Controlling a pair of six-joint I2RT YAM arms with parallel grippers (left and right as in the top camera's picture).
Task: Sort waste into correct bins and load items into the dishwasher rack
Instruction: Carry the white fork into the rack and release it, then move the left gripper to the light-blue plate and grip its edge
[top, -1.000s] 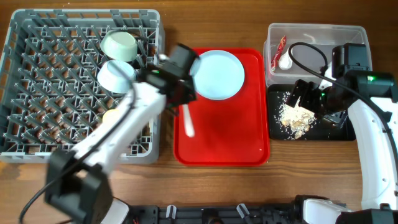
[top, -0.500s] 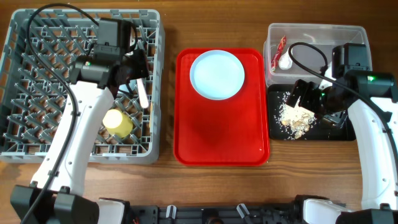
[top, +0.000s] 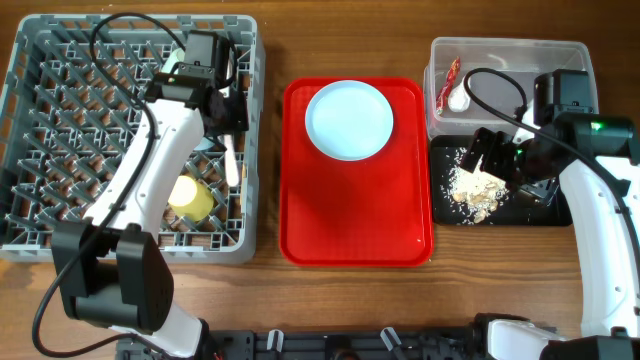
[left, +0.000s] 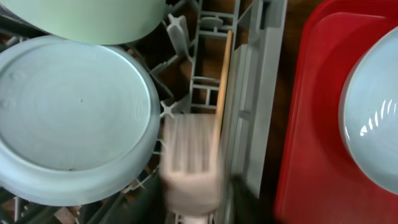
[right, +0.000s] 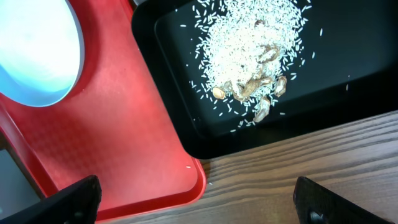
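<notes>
Left claw (top: 228, 122) hangs over the right-hand side of the large square grey plastic dishwasher rack (top: 40, 130), with the white plastic fork (top: 231, 160) directly under it. Motion blur smears the jaws in the wrist view, but they are opening to let go of the fork.

The fork (left: 189, 165) sits in the narrow lane along the rack's right wall, just beside a thin wooden chopstick (left: 224, 81). Its long axis runs parallel to that wall, from the near side of the table to the far side. Its tines appear to point to the far side, though blur softens them.

The lane looks chosen to keep slim utensils together and away from the crockery. To its left a pale round bowl (left: 71, 118) rests base up, probably for draining, with a pale mint bowl (left: 93, 15) beyond it. A yellow cup (top: 190, 197) lies nearer the front.

The pale blue-white round plate (top: 348, 120) waits on the red serving tray (top: 350, 220), not yet loaded.

The right claw (right: 196, 202) stands spread wide and empty by the shallow black rectangular tray (top: 545, 210), which holds the rice-like crumbs (top: 478, 188). The clear rectangular plastic tub (top: 510, 55) holds the red-and-white wrapper (top: 451, 72) and the white crumpled scrap (top: 459, 98).
</notes>
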